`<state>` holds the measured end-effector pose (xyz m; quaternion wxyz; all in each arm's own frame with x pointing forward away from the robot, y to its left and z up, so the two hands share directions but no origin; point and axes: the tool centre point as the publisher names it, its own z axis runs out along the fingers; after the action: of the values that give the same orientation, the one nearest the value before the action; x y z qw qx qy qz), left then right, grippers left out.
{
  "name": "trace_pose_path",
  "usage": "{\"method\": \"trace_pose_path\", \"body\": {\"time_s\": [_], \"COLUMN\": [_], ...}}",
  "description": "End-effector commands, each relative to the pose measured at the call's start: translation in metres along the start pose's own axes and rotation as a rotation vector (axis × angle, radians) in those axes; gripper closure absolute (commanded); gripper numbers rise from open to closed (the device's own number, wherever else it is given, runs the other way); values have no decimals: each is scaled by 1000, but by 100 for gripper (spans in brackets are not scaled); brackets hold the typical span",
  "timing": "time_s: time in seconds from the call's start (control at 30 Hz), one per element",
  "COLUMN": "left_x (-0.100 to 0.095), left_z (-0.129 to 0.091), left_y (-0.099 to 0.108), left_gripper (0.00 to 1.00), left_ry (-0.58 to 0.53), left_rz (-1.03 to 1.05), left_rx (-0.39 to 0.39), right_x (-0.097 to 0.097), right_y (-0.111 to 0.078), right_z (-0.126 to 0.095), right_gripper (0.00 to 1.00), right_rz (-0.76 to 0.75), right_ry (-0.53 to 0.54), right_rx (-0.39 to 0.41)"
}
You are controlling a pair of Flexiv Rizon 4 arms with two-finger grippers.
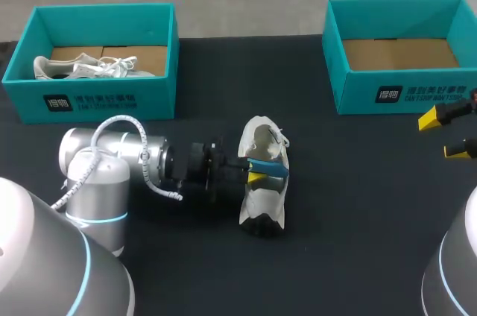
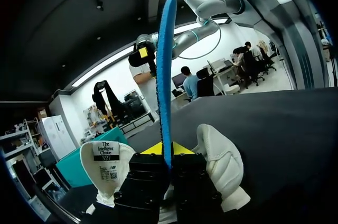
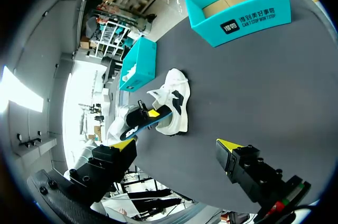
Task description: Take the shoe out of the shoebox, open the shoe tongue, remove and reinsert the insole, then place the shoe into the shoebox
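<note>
A white shoe [image 1: 258, 198] lies on the black table [image 1: 358, 219] near its middle, opening upwards. My left gripper [image 1: 257, 174] sits at the shoe's opening, shut on a blue insole [image 1: 270, 168]. In the left wrist view the insole [image 2: 167, 76] stands edge-on between the fingers of the left gripper [image 2: 165, 150], with the shoe's tongue [image 2: 105, 163] on one side and its white upper [image 2: 224, 166] on the other. My right gripper [image 1: 443, 136] hangs open at the table's right side, far from the shoe [image 3: 177, 89]; nothing is between the fingers of the right gripper [image 3: 176, 145].
A teal shoebox [image 1: 89, 100] at the back left holds another white shoe [image 1: 82, 68]. A second teal shoebox [image 1: 402, 92] at the back right shows only its cardboard floor. Open black table lies between the shoe and the right arm.
</note>
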<state>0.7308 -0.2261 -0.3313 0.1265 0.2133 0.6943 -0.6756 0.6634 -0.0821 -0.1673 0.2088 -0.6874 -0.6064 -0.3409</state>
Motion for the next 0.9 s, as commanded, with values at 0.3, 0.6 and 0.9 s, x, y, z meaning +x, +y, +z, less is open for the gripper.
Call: {"method": "trace_pose_path", "body": {"time_s": [0.3, 0.6, 0.9], "left_x": [2, 7, 12], "left_z": [-5, -11, -18], "left_y": [-12, -29, -28], "left_gripper": [44, 56, 60], "left_ry": [15, 12, 8], "left_rz": [5, 35, 25], "left_rx": [-15, -23, -53], "right_x": [0, 0, 0], "right_y": [-10, -10, -10], "right_z": [-3, -3, -3], "right_gripper": [0, 0, 0], "right_rz": [2, 2, 2], "right_ry": [-3, -3, -3], "right_rx": [-42, -42, -42]}}
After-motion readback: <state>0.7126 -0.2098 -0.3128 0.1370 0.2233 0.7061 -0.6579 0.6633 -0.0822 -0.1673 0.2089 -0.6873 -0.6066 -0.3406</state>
